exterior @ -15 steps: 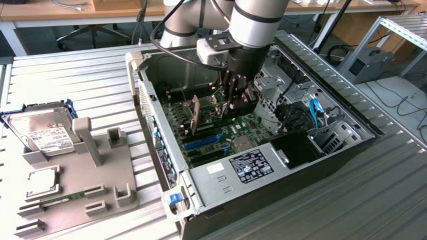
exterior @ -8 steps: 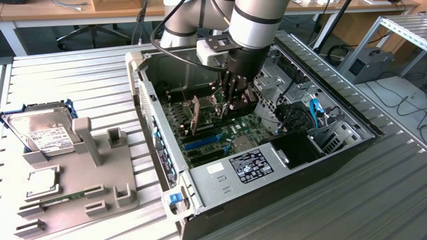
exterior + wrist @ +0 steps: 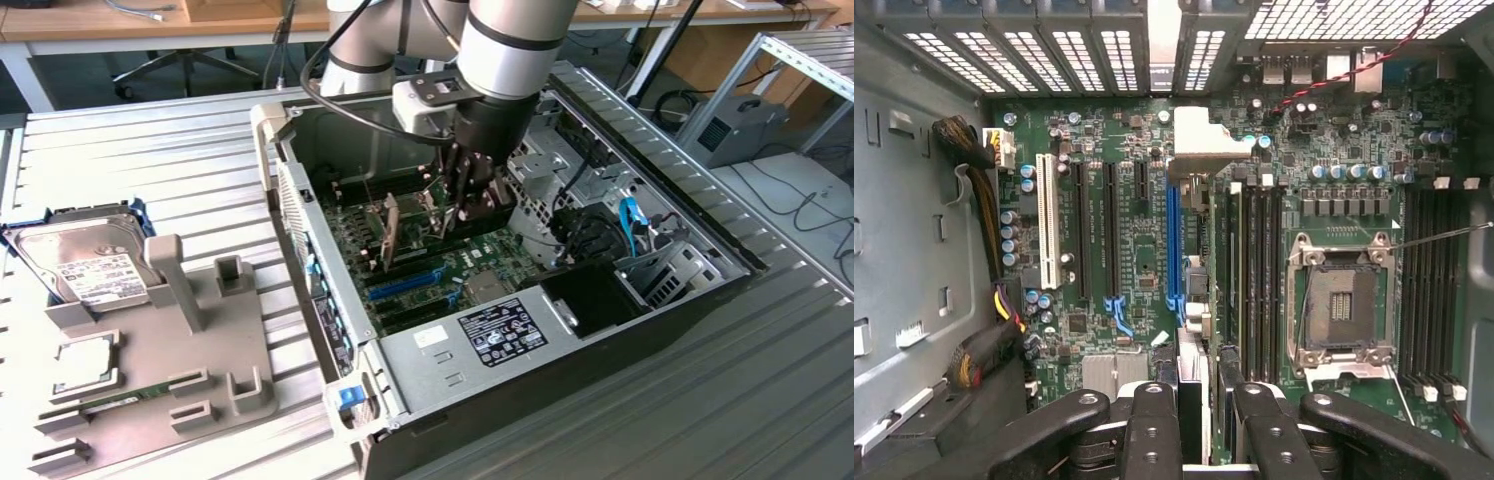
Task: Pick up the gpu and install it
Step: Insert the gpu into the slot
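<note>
Installing is the step in hand, by my reading. Well off to the exterior view's left of the gripper (image 3: 470, 212) lies the silver hard drive (image 3: 94, 268) on its grey fixture (image 3: 200, 370). The gripper itself is lowered inside the open computer case (image 3: 320, 300). Its fingers (image 3: 1154, 425) are partly closed, clamping the gpu (image 3: 1192, 360) edge-on between them. The card runs straight ahead of the tool, its silvery bracket (image 3: 1199, 150) at the far end. It hangs just above the blue slot (image 3: 1172, 240) on the motherboard (image 3: 1134, 270), and I cannot tell whether it is seated. The empty processor socket (image 3: 1339, 300) lies beyond. Seating likely calls for the card's edge square over the slot, the bracket at the rear wall, and even downward pressure.
</note>
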`<action>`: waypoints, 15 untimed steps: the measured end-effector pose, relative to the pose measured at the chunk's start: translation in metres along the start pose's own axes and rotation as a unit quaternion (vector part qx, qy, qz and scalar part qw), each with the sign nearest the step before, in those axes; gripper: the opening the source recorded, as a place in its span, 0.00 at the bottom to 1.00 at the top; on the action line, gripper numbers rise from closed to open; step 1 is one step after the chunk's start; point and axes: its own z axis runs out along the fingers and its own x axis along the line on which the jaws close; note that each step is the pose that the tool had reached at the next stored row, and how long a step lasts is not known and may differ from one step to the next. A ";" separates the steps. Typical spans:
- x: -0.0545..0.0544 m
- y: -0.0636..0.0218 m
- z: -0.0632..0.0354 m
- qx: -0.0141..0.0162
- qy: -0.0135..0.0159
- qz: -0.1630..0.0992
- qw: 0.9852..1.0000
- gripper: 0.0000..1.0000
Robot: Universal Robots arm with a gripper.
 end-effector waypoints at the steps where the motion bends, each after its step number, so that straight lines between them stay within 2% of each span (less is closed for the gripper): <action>1: 0.000 0.0001 0.0002 0.000 0.000 0.000 1.000 0.26; 15: 0.001 0.0011 0.0030 0.000 0.000 0.000 1.000 0.26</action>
